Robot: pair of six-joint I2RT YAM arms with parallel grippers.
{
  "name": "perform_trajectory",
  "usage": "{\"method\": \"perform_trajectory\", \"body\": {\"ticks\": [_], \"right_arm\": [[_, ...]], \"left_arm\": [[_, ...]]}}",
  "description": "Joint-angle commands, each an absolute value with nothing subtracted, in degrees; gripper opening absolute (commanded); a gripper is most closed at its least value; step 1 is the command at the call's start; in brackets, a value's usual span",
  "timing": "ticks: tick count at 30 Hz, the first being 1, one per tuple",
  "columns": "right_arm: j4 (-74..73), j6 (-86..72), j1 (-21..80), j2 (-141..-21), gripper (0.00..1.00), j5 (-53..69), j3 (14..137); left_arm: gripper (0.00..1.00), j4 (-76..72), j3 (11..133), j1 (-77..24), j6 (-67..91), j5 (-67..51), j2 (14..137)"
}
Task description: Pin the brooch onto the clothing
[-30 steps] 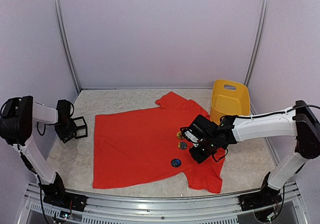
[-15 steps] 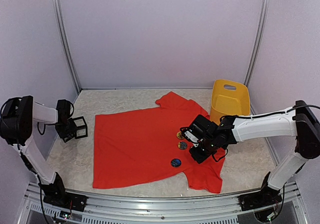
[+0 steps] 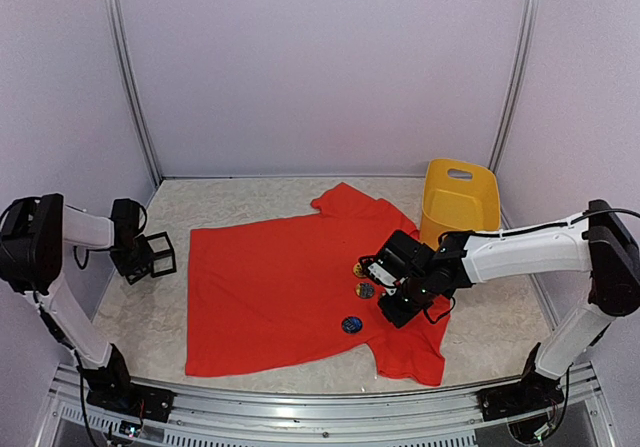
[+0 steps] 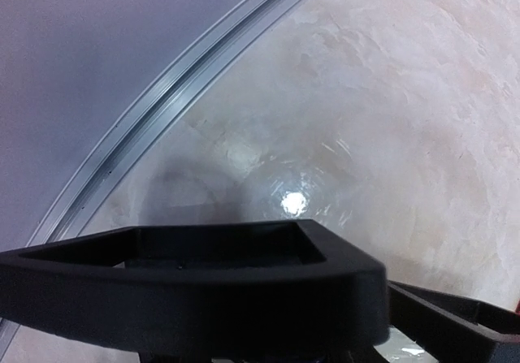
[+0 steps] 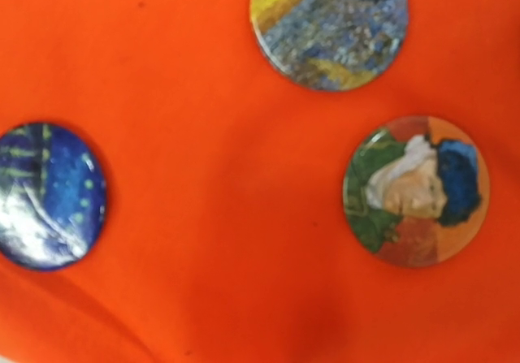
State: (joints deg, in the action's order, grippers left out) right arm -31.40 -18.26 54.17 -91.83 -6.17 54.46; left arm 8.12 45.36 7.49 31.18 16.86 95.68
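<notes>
My right gripper (image 3: 390,312) hangs at three o'clock of three light, stiff, slick brooches (image 3: 366,290) lying toward four o'clock on the soft red T-shirt (image 3: 270,287), which I judge best nipped by their rims; whether it or my left gripper (image 3: 155,255) is spread I cannot tell.

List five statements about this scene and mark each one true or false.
1. Three round brooches lie on the red T-shirt. True.
2. The yellow basket stands on the T-shirt. False: it stands on the table, beside the shirt at the far right.
3. The left hand is over the shirt. False: it is over bare table, left of the shirt.
4. The right hand is above the shirt, close to the brooches. True.
5. One brooch, the portrait brooch, shows a face. True.
</notes>
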Motion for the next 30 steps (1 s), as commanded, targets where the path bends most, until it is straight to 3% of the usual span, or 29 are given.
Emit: {"method": "perform_trajectory", "body": {"ticks": [1,20,30], "right_arm": [[-30.98,-17.84,53.51,-92.44,0.13,-5.64,54.93],[-29.75,-16.77,53.07,-90.18,0.13,-3.87,57.2],[-21.58,-16.65,44.06,-81.9,0.16,8.98,60.68]], "left_arm": [[0.21,8.35,44.04,7.48,31.24,15.28,92.67],[0.21,12.77,43.19,0.66,32.58,17.16,80.28],[0.21,17.38,51.16,-22.39,26.12,28.82,67.79]]}}
